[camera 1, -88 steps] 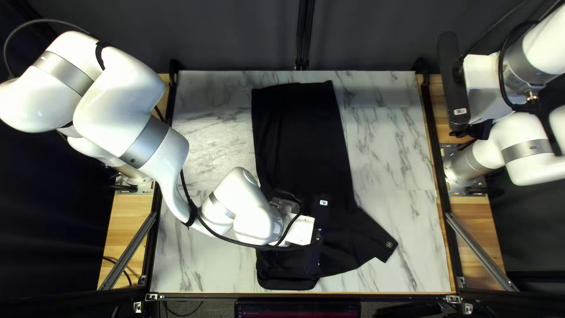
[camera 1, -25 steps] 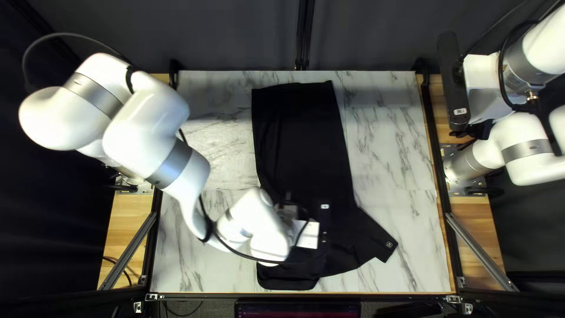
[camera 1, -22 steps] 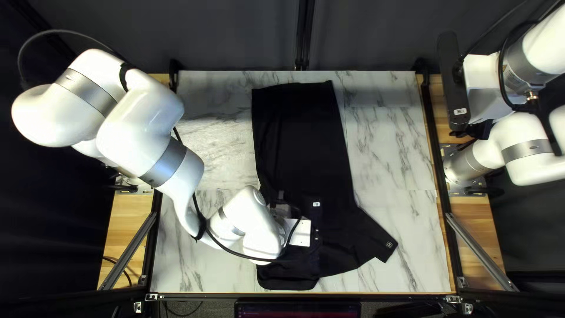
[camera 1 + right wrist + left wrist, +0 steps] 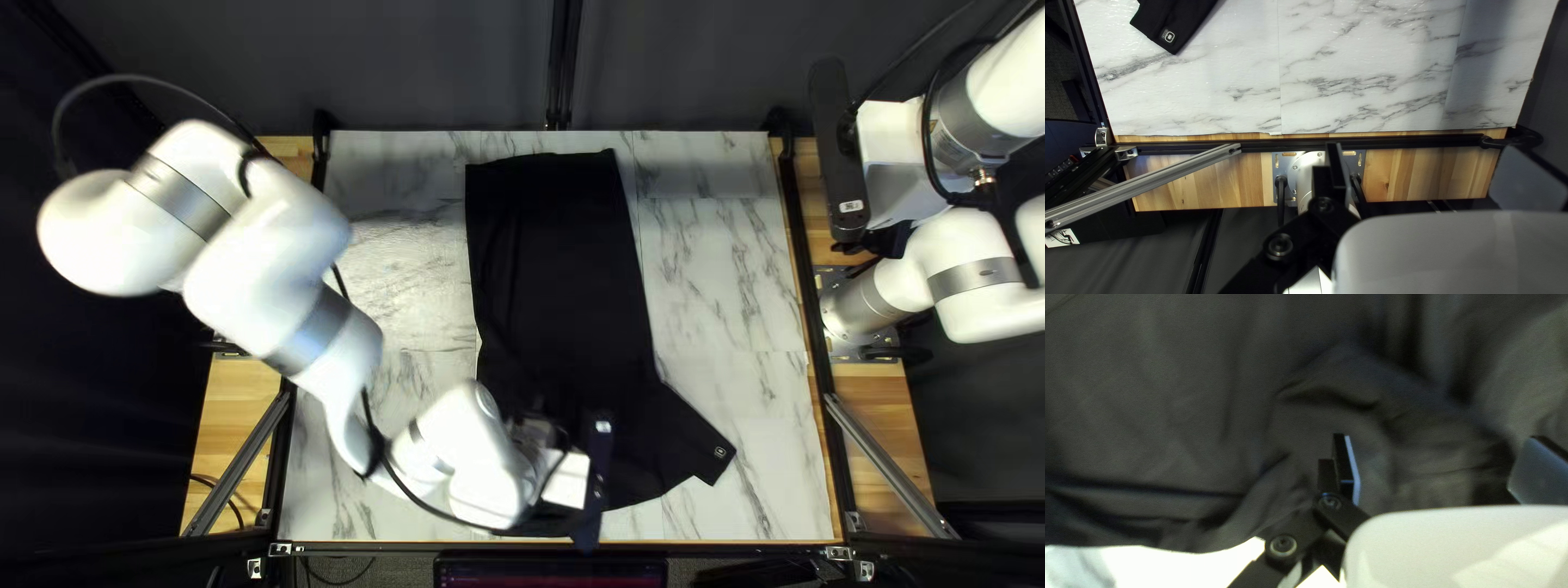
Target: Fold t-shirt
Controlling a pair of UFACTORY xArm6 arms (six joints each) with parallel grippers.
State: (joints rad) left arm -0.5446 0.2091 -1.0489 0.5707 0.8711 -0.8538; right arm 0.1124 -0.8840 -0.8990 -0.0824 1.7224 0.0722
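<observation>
Over tee (image 4: 561,272), L claw (image 4: 564,479) open.

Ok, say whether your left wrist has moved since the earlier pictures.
Yes, my left wrist is closer to the table's near edge in the top left view.

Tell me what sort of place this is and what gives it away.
Probably a robotics lab or test cell: a left arm and a right arm flank a marble-patterned table, and a dark curtain hangs behind it.
</observation>
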